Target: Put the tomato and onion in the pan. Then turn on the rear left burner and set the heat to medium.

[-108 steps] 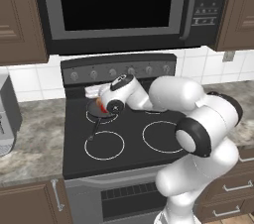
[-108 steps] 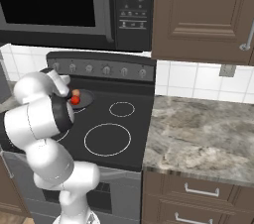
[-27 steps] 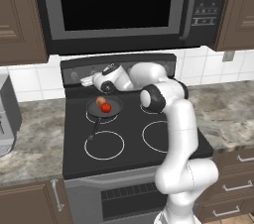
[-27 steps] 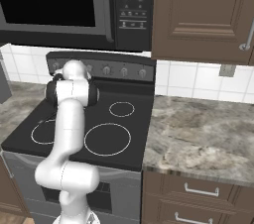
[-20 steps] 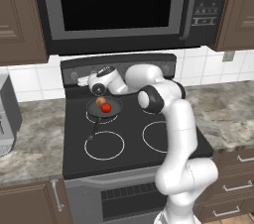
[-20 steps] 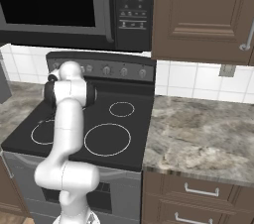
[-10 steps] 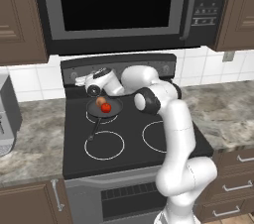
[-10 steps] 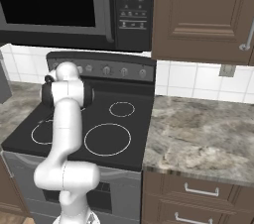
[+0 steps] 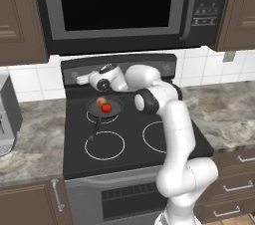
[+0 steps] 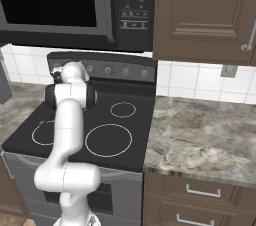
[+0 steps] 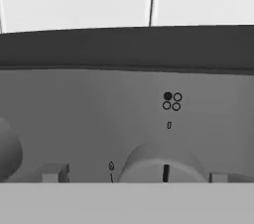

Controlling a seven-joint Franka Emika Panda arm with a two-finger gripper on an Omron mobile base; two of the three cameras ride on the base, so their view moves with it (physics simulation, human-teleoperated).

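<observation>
Gripper (image 9: 81, 79) reaches to the stove's back control panel (image 9: 119, 64), its two fingertips (image 11: 53, 172) set wide apart on either side of a round grey knob (image 11: 163, 166) seen close up from the hand; whether they touch it I cannot tell. Just in front of and below the hand, the pan (image 9: 104, 106) sits on the rear left burner (image 9: 91, 117), with the tomato (image 9: 106, 108) and the onion (image 9: 101, 101) side by side inside it, handle pointing toward the front.
</observation>
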